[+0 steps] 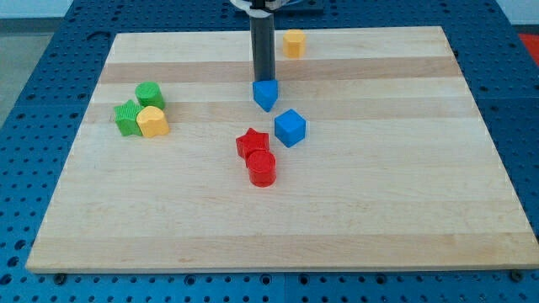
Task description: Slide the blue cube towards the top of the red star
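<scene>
The blue cube (290,127) sits near the board's middle, to the right of and slightly above the red star (252,142). My rod comes down from the view's top; my tip (264,78) ends just above a blue triangle-shaped block (265,94), touching or nearly touching its upper edge. The tip is up and to the left of the blue cube, about a block's width away. A red cylinder (262,168) sits right below the red star, touching it.
A green cylinder (150,94), a green star-like block (128,118) and a yellow block (153,122) cluster at the view's left. A yellow block (293,42) lies near the top edge. The wooden board (404,210) rests on a blue perforated table.
</scene>
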You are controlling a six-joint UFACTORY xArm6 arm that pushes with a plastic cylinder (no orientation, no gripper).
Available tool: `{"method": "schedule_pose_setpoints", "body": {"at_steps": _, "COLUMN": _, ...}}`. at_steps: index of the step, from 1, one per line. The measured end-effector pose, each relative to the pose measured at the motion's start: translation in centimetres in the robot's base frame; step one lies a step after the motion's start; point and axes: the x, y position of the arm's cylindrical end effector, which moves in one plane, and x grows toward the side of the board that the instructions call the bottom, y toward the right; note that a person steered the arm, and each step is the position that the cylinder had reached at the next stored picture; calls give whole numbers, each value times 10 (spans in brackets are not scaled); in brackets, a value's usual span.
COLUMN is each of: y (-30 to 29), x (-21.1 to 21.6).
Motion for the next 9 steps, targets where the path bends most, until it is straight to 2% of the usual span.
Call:
{"method": "schedule_pose_setpoints", "body": {"at_steps": 1, "y": 28, "x": -5}}
{"method": "schedule_pose_setpoints", "body": {"at_steps": 2, "y": 85, "x": 2}}
{"method": "schedule_pose_setpoints", "body": {"at_steps": 3, "y": 111, "x": 32}}
{"method": "schedule_pose_setpoints", "body": {"at_steps": 6, "y": 91, "x": 109}}
{"method": "schedule_pose_setpoints", "body": {"at_steps": 9, "y": 45, "x": 118}}
